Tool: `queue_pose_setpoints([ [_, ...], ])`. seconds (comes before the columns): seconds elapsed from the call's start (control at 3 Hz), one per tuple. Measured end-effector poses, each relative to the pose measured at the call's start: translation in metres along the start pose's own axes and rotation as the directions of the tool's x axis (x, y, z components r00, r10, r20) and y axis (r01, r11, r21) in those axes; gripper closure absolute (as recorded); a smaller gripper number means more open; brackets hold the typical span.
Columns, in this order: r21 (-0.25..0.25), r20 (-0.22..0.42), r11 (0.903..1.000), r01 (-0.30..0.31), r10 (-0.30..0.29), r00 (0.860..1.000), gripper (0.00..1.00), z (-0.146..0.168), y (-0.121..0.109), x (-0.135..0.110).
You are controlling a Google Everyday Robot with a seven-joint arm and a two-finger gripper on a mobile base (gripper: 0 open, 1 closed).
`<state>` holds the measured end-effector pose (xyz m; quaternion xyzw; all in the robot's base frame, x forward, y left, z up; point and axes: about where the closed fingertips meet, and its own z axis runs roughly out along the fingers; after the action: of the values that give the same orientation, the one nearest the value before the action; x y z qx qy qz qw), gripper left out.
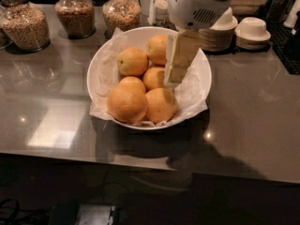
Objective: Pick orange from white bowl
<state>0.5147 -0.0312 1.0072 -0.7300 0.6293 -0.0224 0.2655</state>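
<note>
The white bowl [95, 64] sits in the middle of the dark counter, lined with crinkled white paper. It holds several oranges: a large one at the front left [126, 103], another just behind it, one at the front right [161, 106], one in the middle [153, 78], and two at the back [132, 61] [157, 48]. My gripper [173, 78] hangs from the white arm head [197, 6] and points down over the right half of the bowl, just above the middle and front-right oranges. It holds nothing that I can see.
Three glass jars of grain [74, 14] stand at the back left. Stacks of small white bowls and plates [251, 28] stand at the back right. A bottle [161, 6] is behind the bowl. The counter's front edge [140, 159] runs below the bowl.
</note>
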Motion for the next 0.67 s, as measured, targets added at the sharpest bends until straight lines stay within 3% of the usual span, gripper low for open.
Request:
queue_pose_setpoints([
  [0.67, 0.010, -0.019, 0.9998, 0.016, -0.016, 1.000, 0.00, 0.055, -0.035, -0.016],
])
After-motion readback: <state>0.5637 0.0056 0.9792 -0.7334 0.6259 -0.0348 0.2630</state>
